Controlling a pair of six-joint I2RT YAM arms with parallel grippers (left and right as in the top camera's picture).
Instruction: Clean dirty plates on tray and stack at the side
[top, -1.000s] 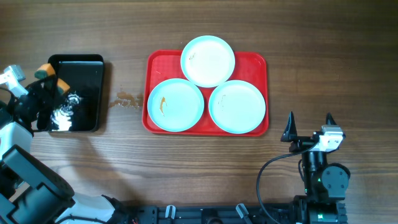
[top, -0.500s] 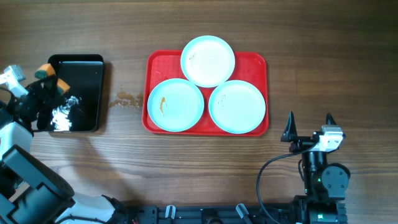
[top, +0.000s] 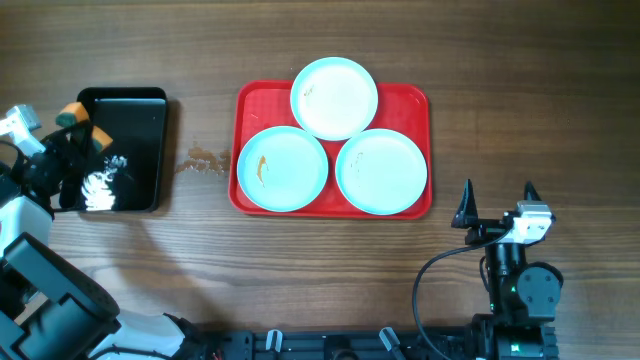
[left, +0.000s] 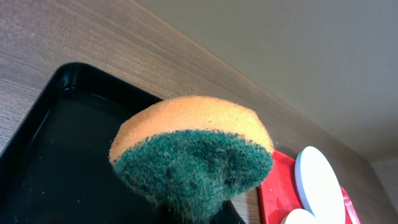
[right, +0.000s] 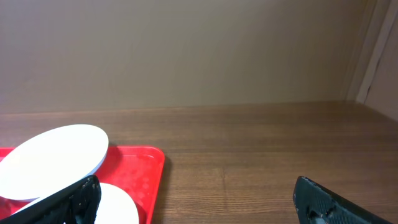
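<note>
Three round pale plates lie on the red tray (top: 248, 100): one at the back (top: 334, 97), one front left (top: 283, 168) with a brown-orange smear, one front right (top: 381, 171). My left gripper (top: 82, 124) is shut on an orange and green sponge (left: 193, 152) over the black tray (top: 135, 110) at the far left. My right gripper (top: 497, 200) is open and empty, near the table's front edge, right of the red tray. The right wrist view shows the back plate (right: 53, 158) and the tray's corner (right: 149, 168).
A brown smear (top: 205, 160) marks the wood between the black tray and the red tray. Light glints off water in the black tray's front part.
</note>
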